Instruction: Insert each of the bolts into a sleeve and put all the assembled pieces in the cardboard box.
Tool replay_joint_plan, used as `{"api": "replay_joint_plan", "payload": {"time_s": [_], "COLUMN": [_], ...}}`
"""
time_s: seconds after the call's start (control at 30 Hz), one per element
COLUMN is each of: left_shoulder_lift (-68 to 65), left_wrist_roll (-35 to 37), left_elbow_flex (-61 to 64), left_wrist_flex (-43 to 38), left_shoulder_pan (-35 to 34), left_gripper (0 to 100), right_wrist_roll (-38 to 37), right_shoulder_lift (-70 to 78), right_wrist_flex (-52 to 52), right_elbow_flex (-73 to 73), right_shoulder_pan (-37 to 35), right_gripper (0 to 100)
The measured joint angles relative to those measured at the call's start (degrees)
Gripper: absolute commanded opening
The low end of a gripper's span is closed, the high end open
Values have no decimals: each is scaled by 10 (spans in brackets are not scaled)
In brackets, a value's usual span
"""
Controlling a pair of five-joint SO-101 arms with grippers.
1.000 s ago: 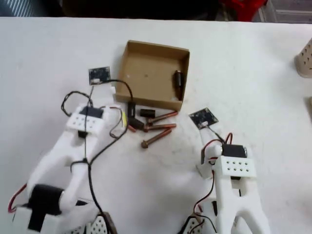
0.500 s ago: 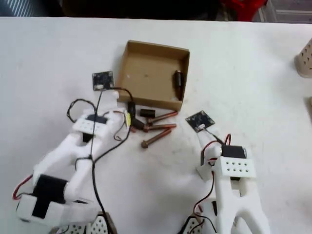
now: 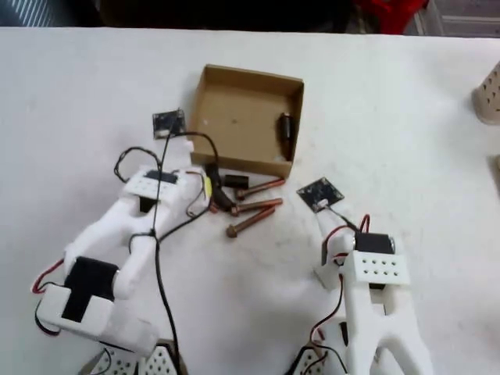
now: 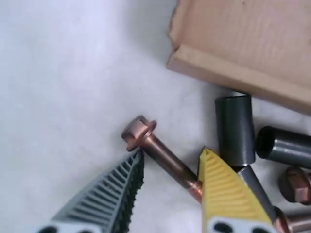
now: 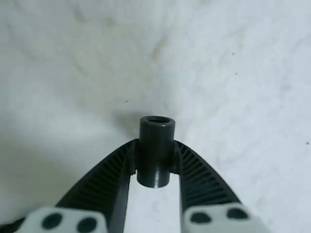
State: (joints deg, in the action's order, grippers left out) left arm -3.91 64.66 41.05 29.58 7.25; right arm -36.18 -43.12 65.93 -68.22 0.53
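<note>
The cardboard box (image 3: 234, 117) is taken as the landmark on the white table (image 3: 406, 117). Inside the box, along its right wall, 1 dark cylindrical piece (image 3: 286, 133) is seen lying; whether a bolt sits in it cannot be told. Just in front of the box's front wall, toward its left corner, the left gripper (image 4: 172, 154) is held low over the table. Its fingers, 1 grey and 1 yellow, are spread. A copper bolt (image 4: 158, 151) lies flat on the table between them, not clamped, with its flanged head on the side of the box's left corner. 3 loose sleeves (image 4: 234, 128) are seen on their sides just beside the box's front wall, next to the yellow finger. 3 further bolts (image 3: 256, 206) are spread in a loose fan in front of the same wall, nearer the box's right corner. Well in front of that right corner, the right arm (image 3: 375, 269) is seen. The fingers of the right gripper (image 5: 155, 145) are pinched on a black sleeve (image 5: 156, 130), which is held over bare table with its open bore visible at the far end.
</note>
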Motion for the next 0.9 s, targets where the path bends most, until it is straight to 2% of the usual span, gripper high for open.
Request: {"api": "replay_joint_plan", "payload": {"time_s": [0.1,0.23,0.33,0.6,0.9], "left_shoulder_lift": [4,14,18,18,19], "left_wrist_roll": [-17,-23,-25,-33,-172], "left_elbow_flex": [1,2,2,2,7], "left_wrist_flex": [1,1,3,3,36], "left_shoulder_pan": [-5,-24,-47,-62,-70], "left_gripper": [181,10,55,28,28], "right_wrist_roll": [0,0,0,0,0], "right_shoulder_lift": [0,0,0,0,0], "right_wrist_flex": [0,0,0,-1,-1], "right_elbow_flex": [0,0,0,-9,-11], "right_shoulder_pan": [0,0,0,-1,0], "right_gripper": [17,17,17,17,17]}}
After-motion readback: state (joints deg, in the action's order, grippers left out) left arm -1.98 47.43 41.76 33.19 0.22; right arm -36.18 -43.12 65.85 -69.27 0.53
